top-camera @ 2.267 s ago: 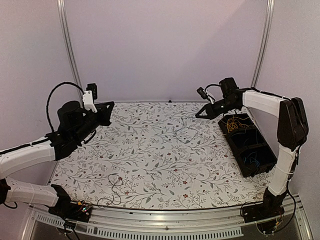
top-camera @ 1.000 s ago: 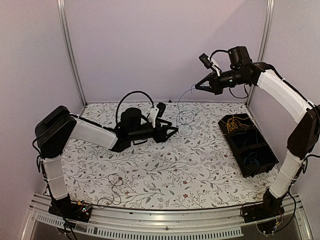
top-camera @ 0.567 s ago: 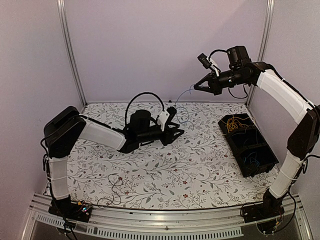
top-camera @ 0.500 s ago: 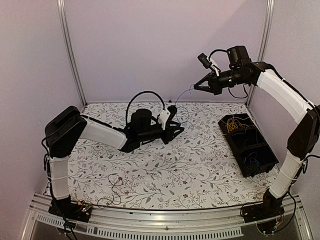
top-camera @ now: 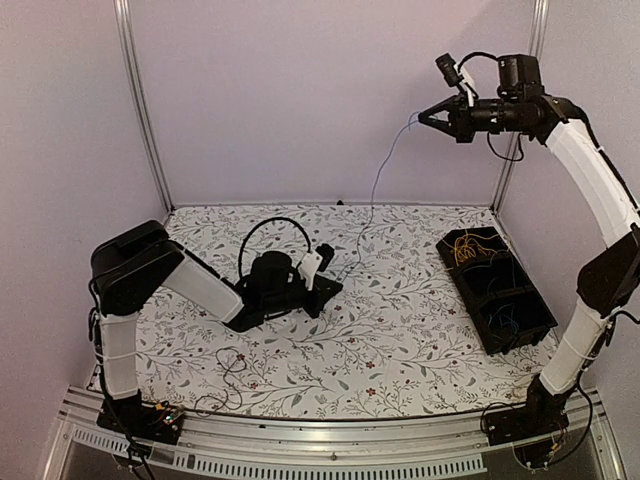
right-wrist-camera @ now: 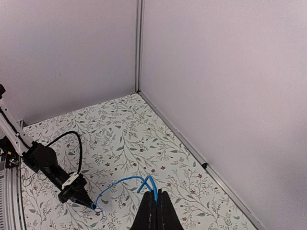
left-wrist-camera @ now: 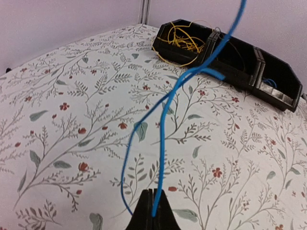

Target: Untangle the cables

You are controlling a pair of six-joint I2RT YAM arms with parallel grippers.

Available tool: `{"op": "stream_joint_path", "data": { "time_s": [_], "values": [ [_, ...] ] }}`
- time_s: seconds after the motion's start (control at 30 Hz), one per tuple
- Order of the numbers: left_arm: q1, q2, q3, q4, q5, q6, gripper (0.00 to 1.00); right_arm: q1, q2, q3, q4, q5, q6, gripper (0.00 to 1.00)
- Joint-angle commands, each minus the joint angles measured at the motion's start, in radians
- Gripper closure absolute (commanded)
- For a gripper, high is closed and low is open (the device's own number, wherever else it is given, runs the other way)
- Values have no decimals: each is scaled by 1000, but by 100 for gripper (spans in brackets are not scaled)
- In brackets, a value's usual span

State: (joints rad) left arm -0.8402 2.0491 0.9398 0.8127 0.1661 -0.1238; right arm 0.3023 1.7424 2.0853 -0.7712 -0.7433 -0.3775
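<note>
Blue cable (left-wrist-camera: pixel 165 108): smooth, slightly glossy plastic sheath. Tabletop (top-camera: pixel 400 330): matt floral-print cloth. Divided bin (top-camera: pixel 520 338) at 3 o'clock: matt black plastic. Frame post (top-camera: pixel 135 100) at 10 o'clock: bare brushed metal. Arm shells (top-camera: pixel 598 180): glossy white plastic, with matt black joints. Walls (top-camera: pixel 300 100): matt lilac panels.

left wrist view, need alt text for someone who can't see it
The left hand, shut, pinches a blue cable at the bottom edge; the cable rises and leaves the frame at the top right. Behind it, on a flowered table cover, a black tray holds yellow cables.
</note>
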Motion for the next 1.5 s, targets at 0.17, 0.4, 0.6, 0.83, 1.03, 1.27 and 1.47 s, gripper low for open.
{"op": "stream_joint_path", "data": {
  "time_s": [0.17, 0.4, 0.6, 0.83, 1.03, 1.27, 1.47],
  "values": [
    [-11, 2, -171, 54, -67, -192, 100, -290, -32, 206, 107, 56, 68, 100],
    [-9, 42, -80, -30, -67, -177, 100, -569, -76, 252, 201, 20, 195, 100],
    [-22, -10, -60, 110, 15, -150, 100, -606, -156, 51, 207, 7, 161, 100],
    [-76, 13, 212, 124, 137, -142, 100, -606, -244, -103, 104, 112, -37, 100],
    [-124, 161, 558, 17, 244, -152, 100, -605, -346, -357, -35, 163, -268, 100],
    [-187, 317, 822, -50, 311, -165, 100, -606, -466, -549, -235, 199, -467, 100],
    [-238, 429, 930, -45, 335, -217, 100, -606, -537, -683, -390, 270, -640, 100]
  ]
}}
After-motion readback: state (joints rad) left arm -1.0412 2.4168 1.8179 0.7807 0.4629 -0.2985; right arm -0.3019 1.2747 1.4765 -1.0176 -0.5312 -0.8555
